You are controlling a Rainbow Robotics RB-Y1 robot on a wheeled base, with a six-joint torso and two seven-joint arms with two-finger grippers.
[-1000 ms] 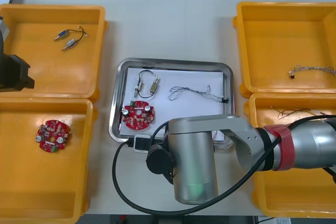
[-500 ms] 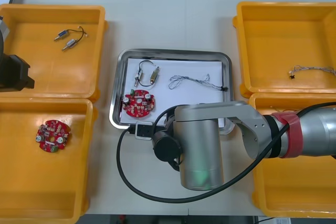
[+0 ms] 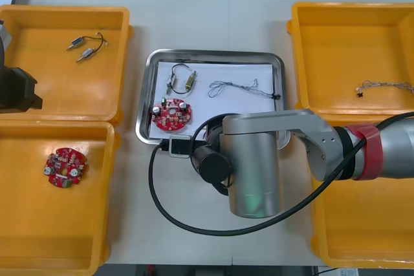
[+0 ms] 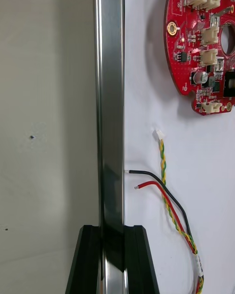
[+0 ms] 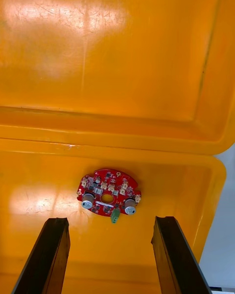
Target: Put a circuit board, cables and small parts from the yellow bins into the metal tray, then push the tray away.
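The right gripper [image 4: 111, 228] pinches the near rim of the shiny rectangular metal tray [image 3: 279, 63], one black finger [image 4: 88, 260] on each side of the rim. The tray sits at upper centre of the frame on the light bench [image 3: 213, 24]. On its white inside lie a round red circuit board [image 3: 172, 114], a thin twisted cable [image 3: 240, 86] and small metal parts [image 3: 183, 83]. A green and yellow twisted cable [image 4: 171, 211] lies just beside the fingers. The left gripper [image 5: 110, 219], spread wide, hovers over a second red circuit board [image 3: 65, 167] in the lower-left yellow plastic bin [image 3: 39, 224].
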